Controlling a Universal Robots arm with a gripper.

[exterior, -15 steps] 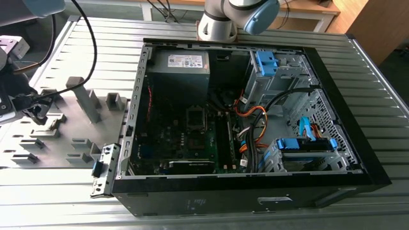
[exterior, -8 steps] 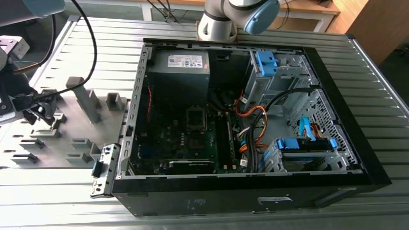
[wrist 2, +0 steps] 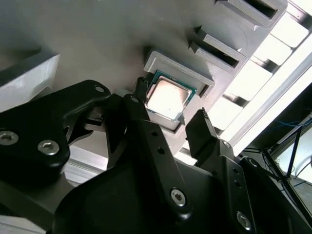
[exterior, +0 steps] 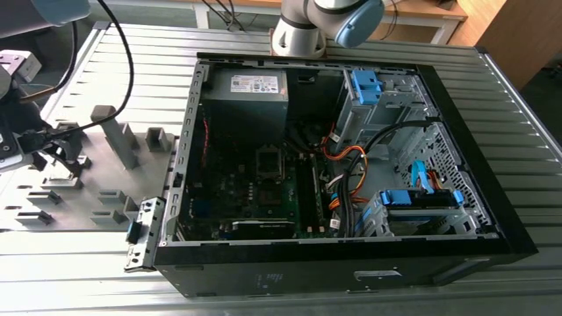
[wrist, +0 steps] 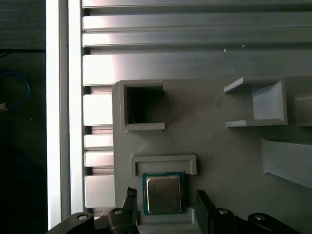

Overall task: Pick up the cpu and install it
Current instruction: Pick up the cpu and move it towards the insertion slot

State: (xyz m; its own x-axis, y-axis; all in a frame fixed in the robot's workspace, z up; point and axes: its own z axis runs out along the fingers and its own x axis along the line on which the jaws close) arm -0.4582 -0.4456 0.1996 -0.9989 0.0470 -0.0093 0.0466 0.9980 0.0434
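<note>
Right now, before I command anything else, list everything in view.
cpu: one, silver top, green edge, in a fixture plate recess.
fixture plate: one, grey, on the table, on the exterior view's left of the case.
computer case: one, black, lying open on the table.
motherboard: one, dark, inside the case.
power supply: one, grey, white label, inside the case.
drive brackets: two, blue, inside the case.
table: one, silver, slatted.
arm: one, grey, beyond the case.
gripper: one, black, open, straddling the cpu.
</note>
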